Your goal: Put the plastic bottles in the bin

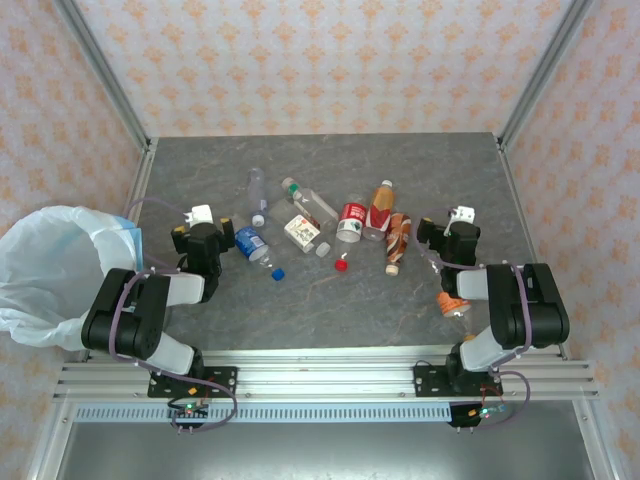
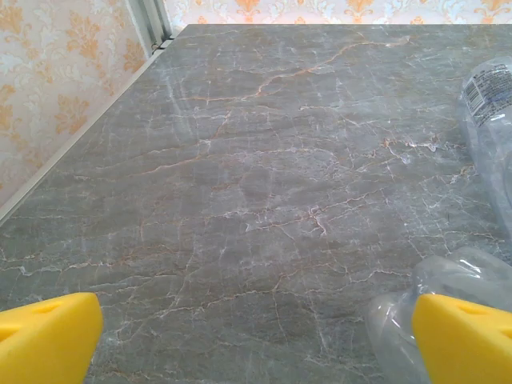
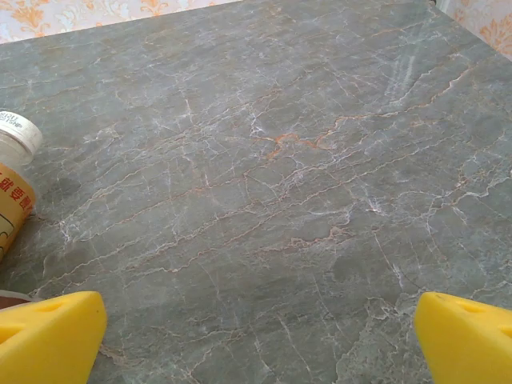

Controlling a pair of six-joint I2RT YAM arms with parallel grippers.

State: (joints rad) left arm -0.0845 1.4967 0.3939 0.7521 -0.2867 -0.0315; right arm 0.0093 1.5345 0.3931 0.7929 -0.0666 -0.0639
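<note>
Plastic bottles are lying scattered on the grey marbled surface, every one of them outside the bin and off to its right. The bin is sitting beyond the surface's left edge, its white bag billowing over the rim.

Closest to the bin, a blue-labelled bottle is lying on its side. Farther from the bin, a red-labelled bottle and two orange bottles are lying close together, the red-labelled one with its red cap on. Farthest from the bin, one more bottle is lying partly hidden under the right arm.

The left hand is hovering low between the bin and the blue-labelled bottle, its fingers spread wide and gripping nothing. In its wrist view the hand is framing bare surface, while a crumpled clear bottle is showing just behind the finger farther from the bin – whether they are touching, I cannot tell.

The right hand is hanging on the far side of the bottles from the bin, likewise gaping wide and holding nothing. Its wrist view is showing bare surface between the yellow fingertips, with a white-capped bottle lying on the bin's side of them.
</note>
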